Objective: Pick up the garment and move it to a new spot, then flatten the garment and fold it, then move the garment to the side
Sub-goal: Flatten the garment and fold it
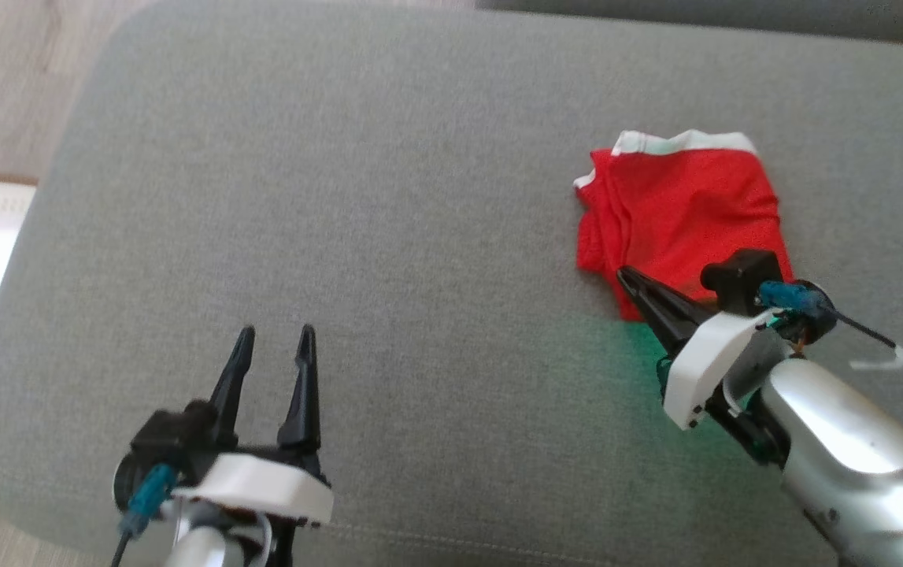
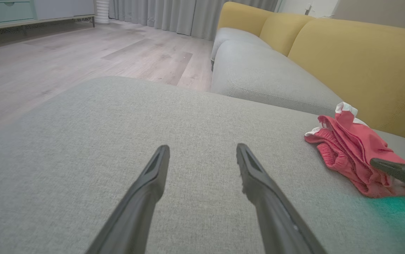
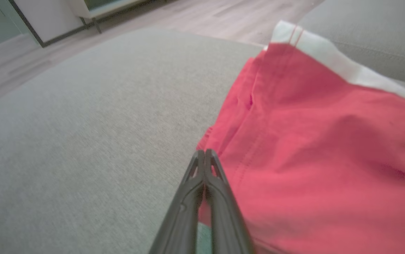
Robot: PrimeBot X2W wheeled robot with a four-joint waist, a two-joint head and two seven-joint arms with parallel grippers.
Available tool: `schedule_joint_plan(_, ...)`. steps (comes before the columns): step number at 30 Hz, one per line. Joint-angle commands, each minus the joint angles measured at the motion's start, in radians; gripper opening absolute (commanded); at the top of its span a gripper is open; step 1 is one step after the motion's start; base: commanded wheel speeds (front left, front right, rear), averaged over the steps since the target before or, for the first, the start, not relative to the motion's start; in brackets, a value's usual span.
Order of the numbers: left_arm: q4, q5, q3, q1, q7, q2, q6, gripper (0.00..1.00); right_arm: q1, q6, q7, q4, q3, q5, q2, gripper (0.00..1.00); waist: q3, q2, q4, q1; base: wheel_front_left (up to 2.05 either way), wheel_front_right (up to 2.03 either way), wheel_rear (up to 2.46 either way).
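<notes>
The folded red shorts [image 1: 683, 209] lie far right on the grey sofa cushion [image 1: 388, 197], directly beyond the right hand [image 1: 624, 273], which is clenched with its tips at their near-left edge, while the released left hand [image 1: 274, 335] sits well apart, near left.

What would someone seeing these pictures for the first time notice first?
The red garment with its white band, lying bunched on the right of the grey cushion. The right gripper is shut, tips at the garment's near edge; the left gripper stands open above bare cushion, lower left.
</notes>
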Motion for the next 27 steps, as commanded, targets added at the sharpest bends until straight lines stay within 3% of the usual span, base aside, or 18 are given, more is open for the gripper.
schedule_joint_plan(1,-0.025,-0.002,0.038,0.006,-0.012,0.002,0.005,1.0,0.031,-0.001,-0.04,-0.02,-0.019,0.009,0.016,0.0,-0.039,0.0,-0.012,0.0,0.0,0.0,0.0)
schedule_joint_plan(7,-0.016,0.014,0.066,0.044,-0.012,0.002,-0.005,1.0,0.1,-0.001,-0.128,-0.019,-0.121,-0.009,0.036,0.0,-0.103,0.0,-0.04,0.0,0.0,0.0,0.0)
schedule_joint_plan(8,-0.013,0.02,0.072,0.051,-0.012,0.002,-0.01,1.0,0.118,-0.001,-0.152,-0.018,-0.157,-0.02,0.04,0.06,-0.114,0.0,-0.045,0.0,0.0,0.0,0.0)
schedule_joint_plan(9,-0.011,0.026,0.079,0.058,-0.012,0.002,-0.014,1.0,0.137,-0.001,-0.177,-0.019,-0.199,-0.034,0.045,0.29,-0.123,0.0,-0.05,0.0,0.0,0.0,0.0)
schedule_joint_plan(10,-0.009,0.031,0.086,0.065,-0.012,0.002,-0.019,1.0,0.158,-0.001,-0.196,-0.02,-0.243,-0.053,0.051,0.63,-0.132,0.0,-0.055,0.0,0.0,0.0,0.0)
schedule_joint_plan(11,-0.007,0.036,0.095,0.071,-0.012,0.002,-0.022,1.0,0.18,-0.001,-0.209,-0.023,-0.284,-0.074,0.058,0.85,-0.139,0.0,-0.061,0.0,0.0,0.0,0.0)
schedule_joint_plan(12,-0.003,0.043,0.104,0.077,-0.012,0.002,-0.026,1.0,0.203,-0.001,-0.219,-0.03,-0.328,-0.094,0.067,1.0,-0.145,0.0,-0.066,0.0,0.0,0.0,0.0)
schedule_joint_plan(21,0.028,0.086,0.168,0.116,-0.012,0.002,-0.073,1.0,0.435,-0.001,-0.243,-0.123,-0.656,-0.273,0.177,1.0,-0.196,0.0,-0.092,0.0,0.0,0.0,0.0)
schedule_joint_plan(27,0.047,0.099,0.204,0.125,-0.012,0.002,-0.106,1.0,0.549,-0.001,-0.244,-0.178,-0.724,-0.338,0.248,1.0,-0.205,0.0,-0.113,0.0,0.0,0.0,0.0)
